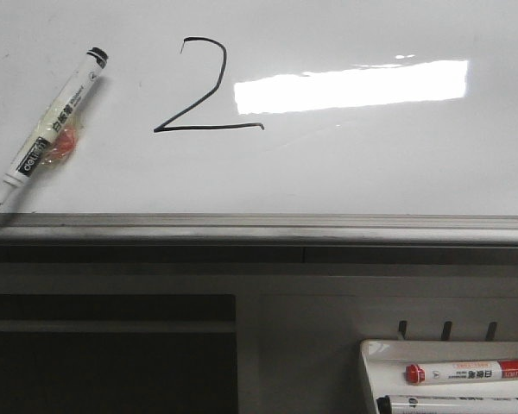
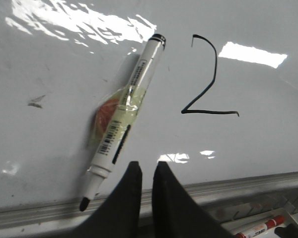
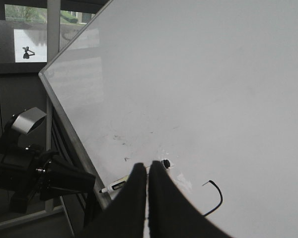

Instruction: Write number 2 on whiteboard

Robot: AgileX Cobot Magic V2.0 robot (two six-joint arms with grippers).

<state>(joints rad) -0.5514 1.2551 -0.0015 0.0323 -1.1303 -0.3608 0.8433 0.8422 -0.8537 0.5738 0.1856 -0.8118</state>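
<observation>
The 2 [image 1: 205, 86] stands finished on the whiteboard [image 1: 371, 164], hook on top, long diagonal, flat base, left of the reflected light bar [image 1: 351, 85]. I judge the writing done; what remains, if anything, is to draw my arms clear.

The marker [image 1: 50, 125] lies flat on the board, uncapped, well left of the 2. Its long axis runs diagonally: tip down by the grey rail [image 1: 259, 226], butt end up and toward the digit. Nothing holds it.

My left gripper [image 2: 145, 171] is empty, fingers nearly together with only a thin gap. It sits over the rail, just beside the marker's tip end, with the 2 farther up the board and off to the right. This is the nearer arm to both.

My right gripper [image 3: 148, 171] is also empty, fingers closed or nearly so. It hangs off the board, looking along it, the marker and the hook of the 2 just beyond its fingertips.

Two more markers lie in a tray [image 1: 371, 358] below the rail.
</observation>
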